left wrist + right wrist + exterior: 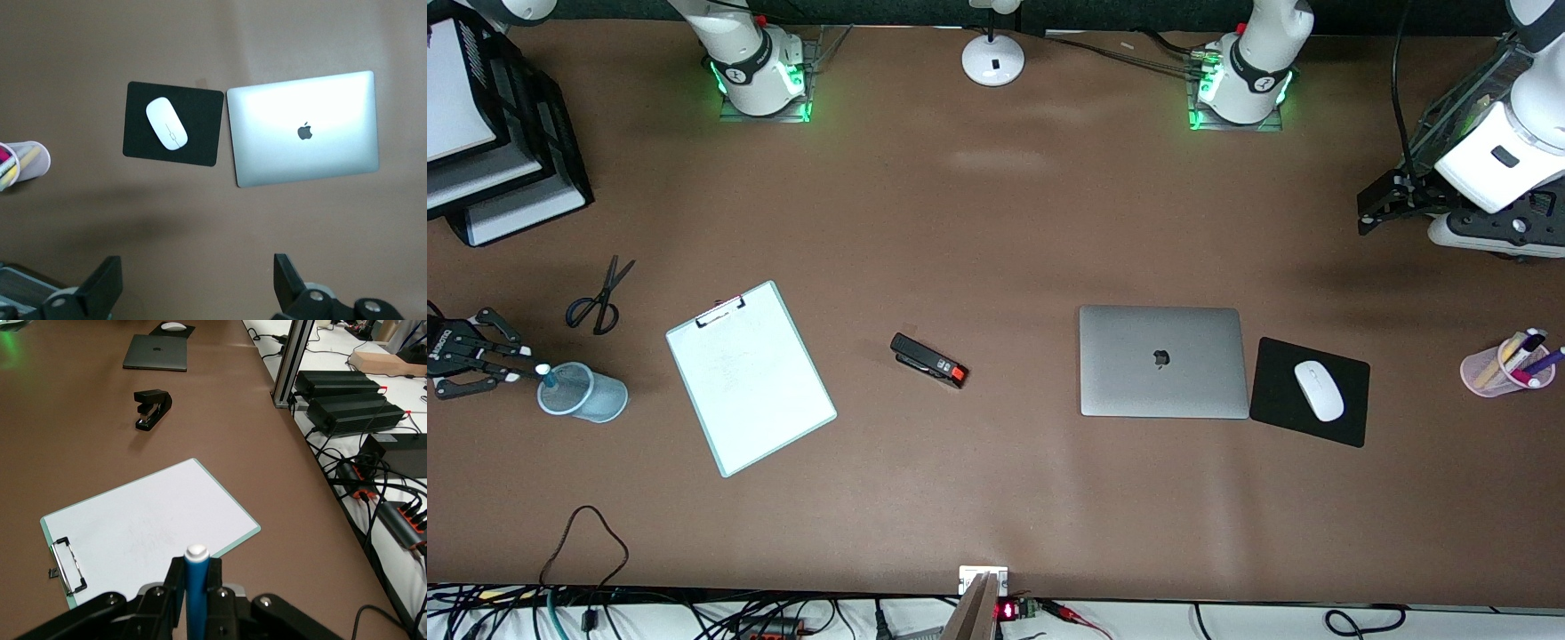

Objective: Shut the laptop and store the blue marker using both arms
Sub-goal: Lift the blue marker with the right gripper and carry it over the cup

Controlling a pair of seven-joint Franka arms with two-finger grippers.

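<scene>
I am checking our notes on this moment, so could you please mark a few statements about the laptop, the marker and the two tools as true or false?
1. The laptop is shut, lid down. True.
2. The right tool is open and empty. False: it is shut on the blue marker, over the blue mesh cup.
3. The white mouse lies on the black mouse pad beside the laptop. True.
4. The left tool grips the laptop's lid. False: it is open and empty, up above the table.
5. The stapler sits on the clipboard. False: it lies on the table between clipboard and laptop.
</scene>
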